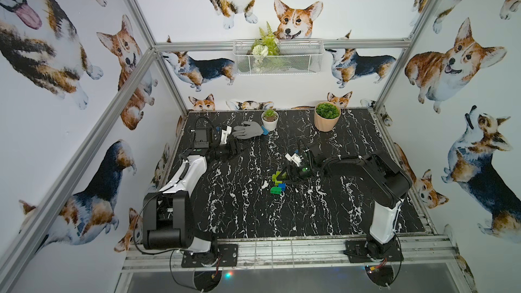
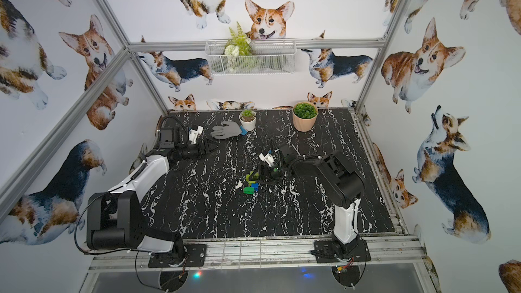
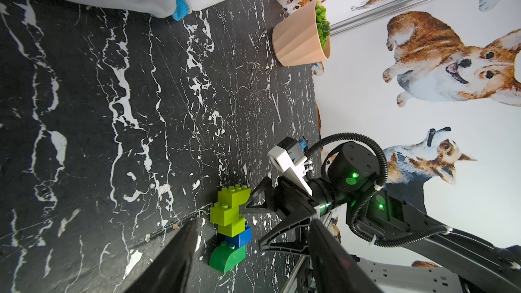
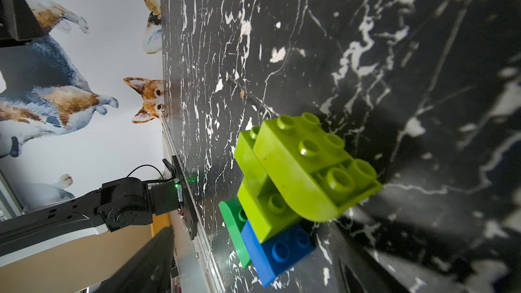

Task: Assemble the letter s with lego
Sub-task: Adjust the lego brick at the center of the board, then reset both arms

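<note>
The letter s (image 3: 228, 218) lay near the middle of the worktop (image 3: 112, 108), long axis running front to back, the right fingers (image 3: 290, 225) spread wide and empty just beside its lime-green back end, the left fingers (image 3: 180, 252) apart, empty, well away toward the back-left corner.

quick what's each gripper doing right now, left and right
left gripper: open, holding nothing
right gripper: open beside the letter s, holding nothing
</note>
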Tool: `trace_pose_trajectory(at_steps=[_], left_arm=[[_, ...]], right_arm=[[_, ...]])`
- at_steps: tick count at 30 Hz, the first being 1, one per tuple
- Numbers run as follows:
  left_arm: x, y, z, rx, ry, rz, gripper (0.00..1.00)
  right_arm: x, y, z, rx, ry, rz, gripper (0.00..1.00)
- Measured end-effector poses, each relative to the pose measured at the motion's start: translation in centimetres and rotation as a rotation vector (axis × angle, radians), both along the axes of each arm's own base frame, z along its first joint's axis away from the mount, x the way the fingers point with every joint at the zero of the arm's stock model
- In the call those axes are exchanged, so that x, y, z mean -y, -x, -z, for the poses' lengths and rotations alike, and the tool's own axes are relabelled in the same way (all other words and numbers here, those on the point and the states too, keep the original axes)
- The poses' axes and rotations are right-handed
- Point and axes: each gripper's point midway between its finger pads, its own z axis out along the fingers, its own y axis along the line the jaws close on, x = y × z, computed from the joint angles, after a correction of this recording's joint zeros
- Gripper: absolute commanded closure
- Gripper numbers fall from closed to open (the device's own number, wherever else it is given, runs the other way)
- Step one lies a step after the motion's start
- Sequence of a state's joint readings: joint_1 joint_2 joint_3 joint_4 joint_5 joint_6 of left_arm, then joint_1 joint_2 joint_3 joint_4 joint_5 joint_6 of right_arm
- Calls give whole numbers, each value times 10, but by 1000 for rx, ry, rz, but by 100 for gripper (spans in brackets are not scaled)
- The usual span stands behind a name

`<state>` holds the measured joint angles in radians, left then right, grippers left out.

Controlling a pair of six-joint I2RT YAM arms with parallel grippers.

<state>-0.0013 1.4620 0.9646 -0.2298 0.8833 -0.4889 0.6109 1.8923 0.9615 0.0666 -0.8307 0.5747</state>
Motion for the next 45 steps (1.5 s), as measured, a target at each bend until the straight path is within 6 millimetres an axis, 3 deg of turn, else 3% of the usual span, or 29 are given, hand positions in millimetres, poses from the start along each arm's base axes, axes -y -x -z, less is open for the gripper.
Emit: trace_pose_trajectory(at_steps=[5,11,15,20,24,30,33,38,45], left_arm=[[-4,1,-4,32,-50,-4,32],[-26,6,-1,154,-302,-75,17],[-50,13,21,210,-516,-141,9],[-98,18,68,183,-761,-284,5],[-124,12,86,208,-895,-371,3],[-148,-5,114,266,-1033,-456,0],[-156,-17,111,301,-1067,-502,0],[-158,-32,94,370,-1075,-557,0],[-147,-37,87,427,-1087,-546,0]], right_arm=[[29,-9,-8,36,92,55,10],[73,-29,-48,212,192,101,5],[123,-53,-82,378,272,208,0],[184,-73,-109,591,411,349,0],[245,-87,-101,714,590,493,0],[318,-97,-64,762,763,701,0],[329,-102,-53,787,780,746,0],[341,-118,-57,832,767,806,0],[337,-121,-48,842,736,800,0]])
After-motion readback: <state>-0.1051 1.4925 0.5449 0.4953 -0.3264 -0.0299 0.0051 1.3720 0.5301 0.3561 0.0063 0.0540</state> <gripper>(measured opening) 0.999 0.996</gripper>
